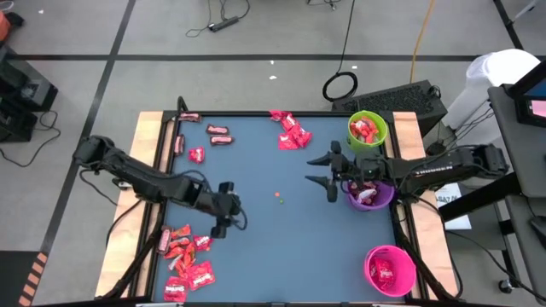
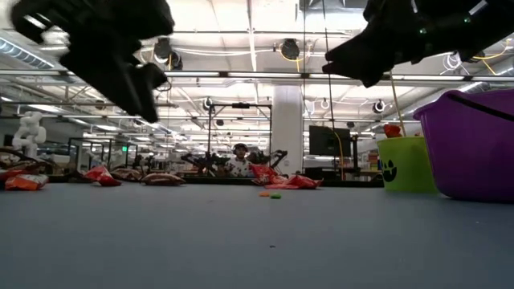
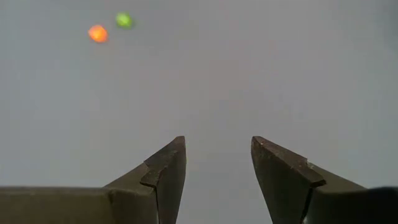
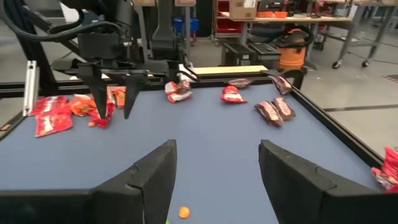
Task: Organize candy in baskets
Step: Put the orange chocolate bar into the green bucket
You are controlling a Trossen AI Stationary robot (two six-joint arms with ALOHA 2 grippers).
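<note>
Candy (image 1: 186, 254) lies heaped at about 7 o'clock on the table (image 1: 256, 247), with looser pieces near 11 and a cluster at 12. I have the left gripper (image 1: 229, 220) just beside that 7 o'clock heap, its fingers parted and holding nothing; the left wrist view shows only bare surface between them and two small round dots (image 3: 110, 27) beyond.

At mid-table those dots look like candy. My risk here is closing on one of them, or on nothing, if I misjudge the heap's bearing from the wrist view.

The right gripper (image 1: 328, 177) sits at about 3 o'clock, released and empty, just beside the purple basket (image 1: 380, 200). The green basket (image 1: 378, 125) stands near 1 o'clock and the pink basket (image 1: 408, 276) near 5; all three appear to hold some pieces, though the purple one's contents are partly hidden by the arm. A careless swing of the right arm could tip the purple basket.
</note>
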